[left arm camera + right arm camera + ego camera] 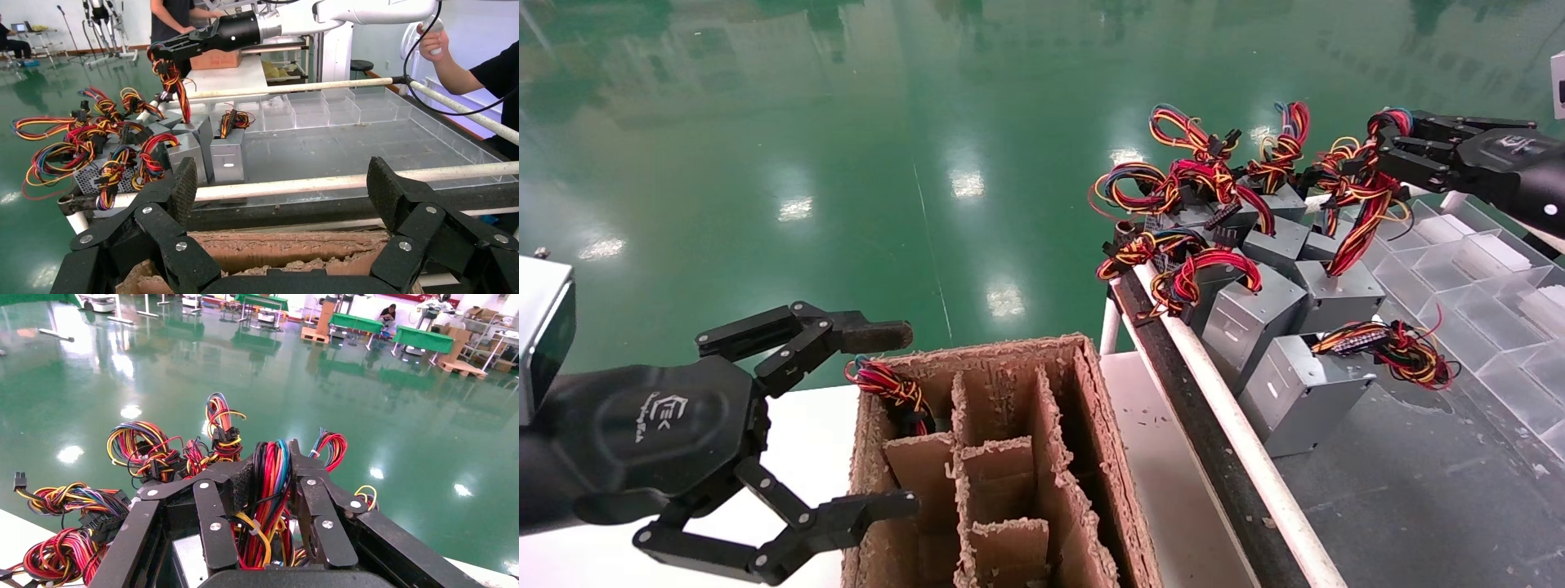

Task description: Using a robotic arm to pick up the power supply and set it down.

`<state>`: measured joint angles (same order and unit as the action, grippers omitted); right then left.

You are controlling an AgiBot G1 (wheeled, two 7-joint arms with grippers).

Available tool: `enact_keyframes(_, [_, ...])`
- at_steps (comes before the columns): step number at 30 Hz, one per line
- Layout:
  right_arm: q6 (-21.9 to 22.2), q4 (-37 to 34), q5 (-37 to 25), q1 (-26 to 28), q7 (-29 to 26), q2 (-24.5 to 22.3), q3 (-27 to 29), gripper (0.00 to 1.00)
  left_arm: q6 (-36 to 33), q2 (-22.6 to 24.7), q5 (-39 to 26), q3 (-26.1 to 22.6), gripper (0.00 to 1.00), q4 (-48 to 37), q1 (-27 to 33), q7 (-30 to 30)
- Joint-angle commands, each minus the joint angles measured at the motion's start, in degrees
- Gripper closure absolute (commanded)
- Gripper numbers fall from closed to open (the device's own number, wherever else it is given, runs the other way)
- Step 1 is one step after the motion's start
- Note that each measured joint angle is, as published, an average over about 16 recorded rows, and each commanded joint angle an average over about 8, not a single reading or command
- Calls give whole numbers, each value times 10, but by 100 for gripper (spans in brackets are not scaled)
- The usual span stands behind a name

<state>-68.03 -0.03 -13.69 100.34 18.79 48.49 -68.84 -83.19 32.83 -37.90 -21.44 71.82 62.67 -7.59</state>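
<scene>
1. At the lower left of the head view, the left gripper (883, 420) is held idle beside the cardboard box (1009, 457), jaws spread and empty.
2. One wire bundle (891, 390) is already seen in the box's upper left cell.
3. At the upper right, the wires (1361, 208) of a power supply (1336, 290) are pinched in the jaws of the right gripper (1381, 151).
4. The unit is judged barely lifted from the pile on the counter (1418, 490); carrying and setting down remain.
</scene>
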Motion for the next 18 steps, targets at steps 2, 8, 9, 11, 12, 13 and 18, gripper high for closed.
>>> enact_keyframes(2, [-2,0,0,-1,-1,-1,0,0,0,0,0,0,0,0,0,0])
enact_keyframes(8, [-10,1,-3,-1,-4,-9,-2,0,0,0,0,0,0,0,0,0])
enact_keyframes(9, [-11,0,-4,-1,-5,-10,-3,0,0,0,0,0,0,0,0,0])
enact_keyframes(11, [-14,0,-6,-3,-7,-14,-4,0,0,0,0,0,0,0,0,0])
enact_keyframes(12, [-15,-1,-7,-4,-9,-15,-5,0,0,0,0,0,0,0,0,0])
enact_keyframes(13, [-16,-2,-9,-5,-12,-17,-6,0,0,0,0,0,0,0,0,0])
enact_keyframes(18, [-20,-5,-14,-13,-29,-24,-10,0,0,0,0,0,0,0,0,0])
